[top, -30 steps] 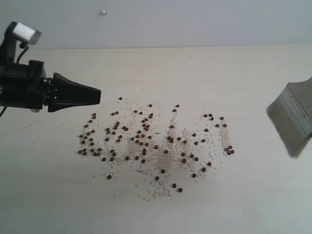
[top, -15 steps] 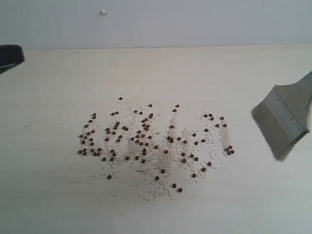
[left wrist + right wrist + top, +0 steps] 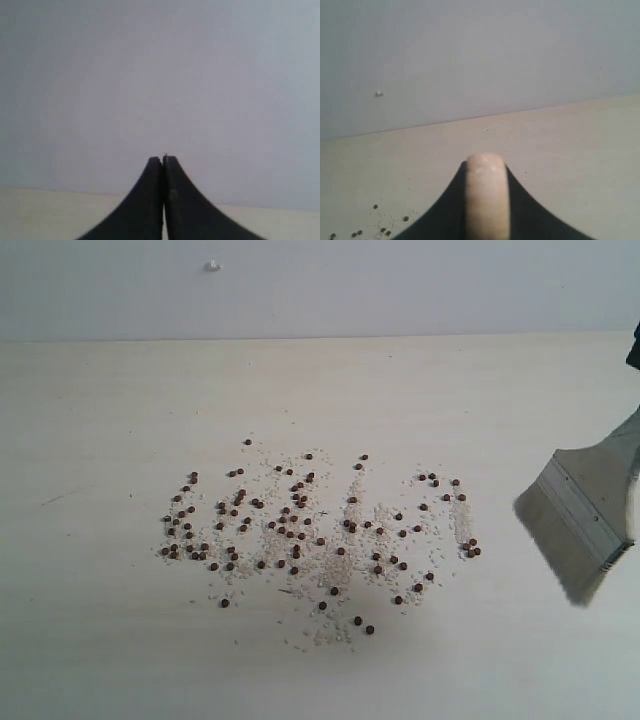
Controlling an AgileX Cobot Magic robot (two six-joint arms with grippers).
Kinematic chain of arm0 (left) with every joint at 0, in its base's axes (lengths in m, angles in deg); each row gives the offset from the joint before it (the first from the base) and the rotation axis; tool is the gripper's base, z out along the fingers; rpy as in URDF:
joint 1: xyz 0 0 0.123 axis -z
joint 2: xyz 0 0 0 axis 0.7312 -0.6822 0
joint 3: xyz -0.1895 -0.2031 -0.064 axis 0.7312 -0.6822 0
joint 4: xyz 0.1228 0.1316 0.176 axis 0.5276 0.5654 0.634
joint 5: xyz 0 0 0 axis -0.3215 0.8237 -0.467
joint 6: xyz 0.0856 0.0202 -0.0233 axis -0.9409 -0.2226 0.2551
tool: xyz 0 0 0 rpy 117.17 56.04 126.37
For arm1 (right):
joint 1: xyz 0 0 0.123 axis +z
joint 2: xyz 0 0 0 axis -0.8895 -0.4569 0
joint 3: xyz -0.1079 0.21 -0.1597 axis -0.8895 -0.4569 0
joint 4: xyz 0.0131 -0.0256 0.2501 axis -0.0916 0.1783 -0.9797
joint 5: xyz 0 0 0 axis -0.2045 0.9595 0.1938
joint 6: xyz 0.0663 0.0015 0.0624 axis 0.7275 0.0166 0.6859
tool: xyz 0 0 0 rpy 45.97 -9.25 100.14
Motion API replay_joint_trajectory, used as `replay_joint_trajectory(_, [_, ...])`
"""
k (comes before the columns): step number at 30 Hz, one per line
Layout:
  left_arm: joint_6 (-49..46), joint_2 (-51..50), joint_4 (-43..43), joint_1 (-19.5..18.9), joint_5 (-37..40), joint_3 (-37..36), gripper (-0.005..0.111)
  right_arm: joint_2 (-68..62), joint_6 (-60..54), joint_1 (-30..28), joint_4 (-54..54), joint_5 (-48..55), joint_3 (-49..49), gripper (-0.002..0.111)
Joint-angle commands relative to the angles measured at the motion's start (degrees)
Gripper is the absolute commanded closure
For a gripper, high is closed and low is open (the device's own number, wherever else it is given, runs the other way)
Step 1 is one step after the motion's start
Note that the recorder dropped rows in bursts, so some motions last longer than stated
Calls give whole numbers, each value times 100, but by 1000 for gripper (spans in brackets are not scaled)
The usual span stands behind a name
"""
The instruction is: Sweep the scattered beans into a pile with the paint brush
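Beans: the beans (image 3: 300, 530) are lying scattered in a broad, loose patch across the middle of the table (image 3: 100, 640), dark reddish-brown dots mixed with fine white grains; they are not yet gathered into one heap.
Beans, right wrist view: a few of them (image 3: 380, 230) are showing at the edge of that picture, off to one side of the gripper.
Paint brush: the paint brush (image 3: 585, 515) is hanging tilted at the right side of the exterior view, well apart from the bean patch, with its handle running out of the picture.
Bristles: the off-white bristles (image 3: 548, 535) are pointing down and toward the beans (whether they are touching the table I cannot tell).
Ferrule: the silver band (image 3: 590, 510) is sitting slantwise between the bristles and the handle.
Right gripper: the right gripper (image 3: 486, 167) is pinching the pale cream handle (image 3: 487, 200), its dark jaws lying close against either side of it.
Left gripper: the left gripper (image 3: 163, 159) is showing only in its own wrist view, its jaws pressing together with nothing between them, facing the grey wall (image 3: 160, 75).
Wall: a small white speck (image 3: 212, 265) is sitting on it above the table's far edge.
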Motion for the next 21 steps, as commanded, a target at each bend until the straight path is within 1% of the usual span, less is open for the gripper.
replay_joint_trajectory(1, [-141,472,-81,-9,-349,-132,107,18,21,-21,124,20,-17,108])
replay_joint_trajectory(7, [-141,614,-81,-9,-309,-132,107,-37,345,-21,63,-197,-17,108])
replay_joint_trajectory(9, [-141,614,-81,-9,-309,-132,107,-145,482,-21,111,-380,-17,108])
replay_joint_trajectory(11, [-141,613,-81,-9,-297,-132,107,-261,730,105,123,-743,-17,108])
replay_joint_trajectory(13, [-141,613,-81,-9,-292,-132,107,-358,1106,413,295,-1283,-17,108])
replay_joint_trajectory(17, [-141,613,-81,-9,-292,-132,107,-816,2509,1299,1305,-2529,-17,108])
replay_joint_trajectory(19, [-141,613,-81,-9,-292,-132,107,-1253,2916,1669,1479,-3132,-17,108])
replay_joint_trajectory(21, [-141,613,-81,-9,-292,-132,107,-1724,2981,2013,1479,-3776,-17,108])
